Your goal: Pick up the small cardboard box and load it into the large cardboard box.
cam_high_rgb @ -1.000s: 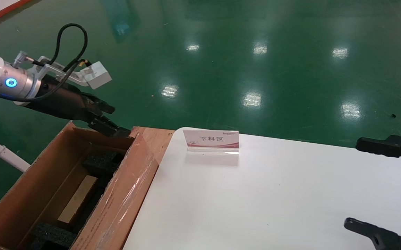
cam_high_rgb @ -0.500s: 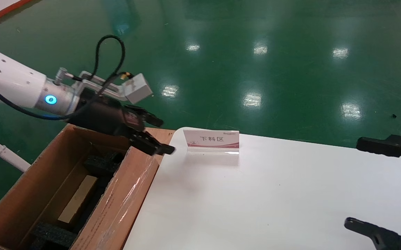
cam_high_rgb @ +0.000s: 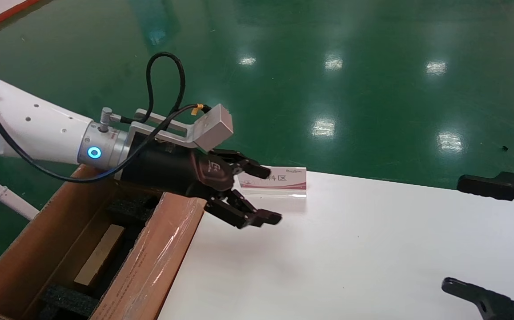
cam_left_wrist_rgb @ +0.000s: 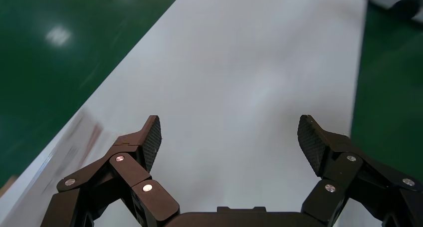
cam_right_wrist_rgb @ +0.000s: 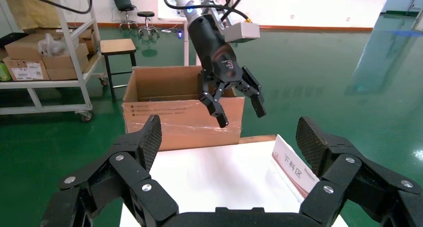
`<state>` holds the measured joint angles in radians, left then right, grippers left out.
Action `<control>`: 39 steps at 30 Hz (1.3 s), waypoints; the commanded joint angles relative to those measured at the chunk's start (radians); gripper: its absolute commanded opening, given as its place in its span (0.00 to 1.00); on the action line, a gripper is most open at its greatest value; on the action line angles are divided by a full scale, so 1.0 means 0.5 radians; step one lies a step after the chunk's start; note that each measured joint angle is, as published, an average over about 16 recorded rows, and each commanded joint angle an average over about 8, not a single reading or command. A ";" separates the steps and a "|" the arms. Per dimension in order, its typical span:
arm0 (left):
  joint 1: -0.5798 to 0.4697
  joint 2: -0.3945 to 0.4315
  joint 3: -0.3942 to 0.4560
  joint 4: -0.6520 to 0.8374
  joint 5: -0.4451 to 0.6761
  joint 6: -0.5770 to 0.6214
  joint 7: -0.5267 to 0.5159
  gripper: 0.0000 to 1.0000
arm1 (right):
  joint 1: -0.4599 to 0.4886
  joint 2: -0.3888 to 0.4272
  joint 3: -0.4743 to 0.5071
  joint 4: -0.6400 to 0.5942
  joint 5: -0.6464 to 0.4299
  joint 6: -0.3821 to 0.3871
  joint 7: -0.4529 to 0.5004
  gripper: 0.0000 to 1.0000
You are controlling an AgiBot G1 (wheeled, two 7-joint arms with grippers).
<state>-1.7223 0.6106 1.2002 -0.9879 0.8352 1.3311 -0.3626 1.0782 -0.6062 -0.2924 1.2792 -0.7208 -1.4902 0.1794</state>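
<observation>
A: Where is the small cardboard box?

B: Down inside the large cardboard box, lying between the black foam blocks, well behind the left gripper. Only a pale tan face shows.

A: So it looks loaded?

B: I'd judge so. The left gripper hangs over the white table, past the carton's taped wall, fingers spread wide with nothing between them. The pads have only bare tabletop ahead.

A: If it had to be gripped, how would it handle?

B: Probably light and stiff, a thin slab with dry cardboard faces, not slippery. Pinch it across the narrow thickness near the middle; squeezing the broad faces hard could dent them.

A: And the right gripper?

B: Parked at the table's far side, fingers wide apart, holding nothing; the placard sits just beyond the left fingertips.
</observation>
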 commanded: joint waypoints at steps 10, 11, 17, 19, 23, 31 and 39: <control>0.453 0.000 -0.644 -0.207 -0.073 0.115 0.122 1.00 | -0.002 -0.002 0.006 0.002 -0.005 -0.003 0.004 1.00; 0.495 0.000 -0.703 -0.226 -0.080 0.126 0.134 1.00 | -0.002 -0.003 0.007 0.003 -0.005 -0.003 0.004 1.00; 0.742 0.001 -1.055 -0.339 -0.120 0.188 0.200 1.00 | -0.003 -0.004 0.010 0.004 -0.008 -0.004 0.006 1.00; 0.824 0.001 -1.171 -0.377 -0.133 0.209 0.222 1.00 | -0.003 -0.004 0.011 0.004 -0.008 -0.005 0.007 1.00; 0.989 0.001 -1.405 -0.452 -0.160 0.251 0.267 1.00 | -0.004 -0.005 0.013 0.005 -0.010 -0.006 0.008 1.00; 1.276 0.001 -1.815 -0.582 -0.205 0.323 0.342 1.00 | -0.005 -0.007 0.018 0.007 -0.013 -0.007 0.011 1.00; 1.337 0.001 -1.905 -0.607 -0.212 0.335 0.351 1.00 | -0.006 -0.009 0.022 0.008 -0.017 -0.009 0.014 1.00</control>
<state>-1.0567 0.6111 0.2522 -1.2904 0.7293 1.4984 -0.1872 1.0751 -0.6104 -0.2816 1.2834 -0.7291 -1.4948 0.1864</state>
